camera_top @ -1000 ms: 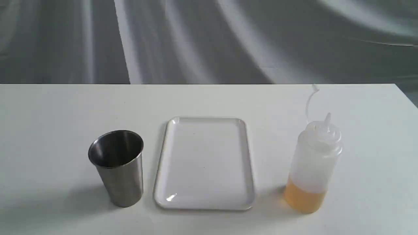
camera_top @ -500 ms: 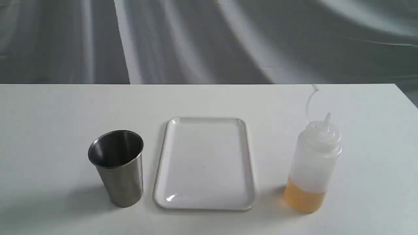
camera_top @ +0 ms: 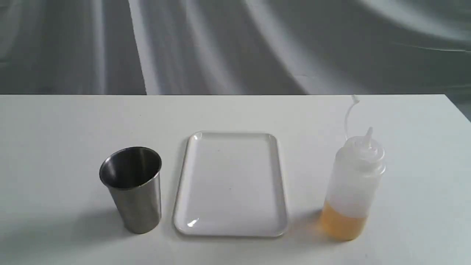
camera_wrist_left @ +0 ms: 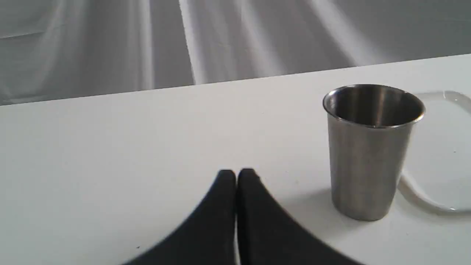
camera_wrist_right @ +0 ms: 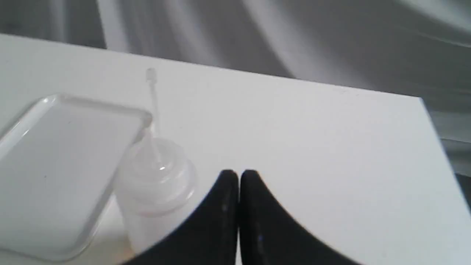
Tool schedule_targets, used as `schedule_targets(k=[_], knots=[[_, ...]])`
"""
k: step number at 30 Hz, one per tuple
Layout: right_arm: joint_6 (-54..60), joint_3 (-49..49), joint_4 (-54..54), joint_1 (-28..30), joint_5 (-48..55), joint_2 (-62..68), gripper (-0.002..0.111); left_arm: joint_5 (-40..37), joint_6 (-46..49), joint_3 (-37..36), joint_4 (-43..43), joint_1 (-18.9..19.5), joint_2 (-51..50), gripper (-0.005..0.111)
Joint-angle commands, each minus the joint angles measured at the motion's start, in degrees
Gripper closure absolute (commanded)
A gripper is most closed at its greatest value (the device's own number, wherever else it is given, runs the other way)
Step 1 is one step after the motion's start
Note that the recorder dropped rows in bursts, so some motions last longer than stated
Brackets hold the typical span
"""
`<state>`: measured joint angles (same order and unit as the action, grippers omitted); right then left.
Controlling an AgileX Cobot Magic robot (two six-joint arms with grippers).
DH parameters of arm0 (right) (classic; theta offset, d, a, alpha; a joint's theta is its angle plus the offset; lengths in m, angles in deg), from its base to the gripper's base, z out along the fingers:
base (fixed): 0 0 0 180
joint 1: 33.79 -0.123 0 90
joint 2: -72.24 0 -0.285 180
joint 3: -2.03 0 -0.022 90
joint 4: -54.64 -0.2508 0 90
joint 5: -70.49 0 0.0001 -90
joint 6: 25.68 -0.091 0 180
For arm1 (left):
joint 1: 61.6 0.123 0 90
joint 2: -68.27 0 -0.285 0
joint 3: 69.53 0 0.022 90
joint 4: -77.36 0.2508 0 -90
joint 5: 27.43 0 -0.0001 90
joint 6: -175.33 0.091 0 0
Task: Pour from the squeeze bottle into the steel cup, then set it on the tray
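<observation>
The steel cup (camera_top: pixel 132 187) stands upright at the left of the white table, empty, also seen in the left wrist view as the steel cup (camera_wrist_left: pixel 369 151). The white tray (camera_top: pixel 230 184) lies flat in the middle. The squeeze bottle (camera_top: pixel 351 187) stands upright at the right, amber liquid in its lower third, cap strap sticking up. Neither arm shows in the exterior view. My left gripper (camera_wrist_left: pixel 236 175) is shut and empty, apart from the cup. My right gripper (camera_wrist_right: pixel 239 176) is shut and empty, beside the squeeze bottle (camera_wrist_right: pixel 154 184) without touching it.
A grey draped cloth (camera_top: pixel 235 44) hangs behind the table. The table's right edge (camera_top: pixel 458 108) lies well to the right of the bottle. The tray's corner (camera_wrist_right: pixel 55 147) sits just beside the bottle in the right wrist view.
</observation>
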<state>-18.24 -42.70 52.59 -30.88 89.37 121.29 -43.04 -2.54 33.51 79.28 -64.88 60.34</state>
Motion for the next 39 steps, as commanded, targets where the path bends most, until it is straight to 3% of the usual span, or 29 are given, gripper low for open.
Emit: schedule_targets(k=[1, 6, 18, 31, 39], knots=[[-0.3, 0.3, 0.0, -5.1, -4.0, 7.1, 0.108, 0.4, -0.1, -0.3, 0.0, -0.3, 0.1, 0.107], [-0.3, -2.9, 0.0, -10.3, -11.2, 14.6, 0.108, 0.4, -0.1, -0.3, 0.0, -0.3, 0.1, 0.107], [-0.4, -18.6, -1.6, -10.4, -25.2, 16.5, 0.108, 0.4, -0.3, -0.3, 0.0, -0.3, 0.1, 0.107], [-0.4, -19.0, -1.8, -10.4, -45.1, 37.6, 0.108, 0.4, 0.0, -0.3, 0.0, -0.3, 0.1, 0.107], [-0.5, -19.0, -1.8, -10.4, -47.0, 39.2, 0.105, 0.4, -0.2, -0.3, 0.0, -0.3, 0.1, 0.107]])
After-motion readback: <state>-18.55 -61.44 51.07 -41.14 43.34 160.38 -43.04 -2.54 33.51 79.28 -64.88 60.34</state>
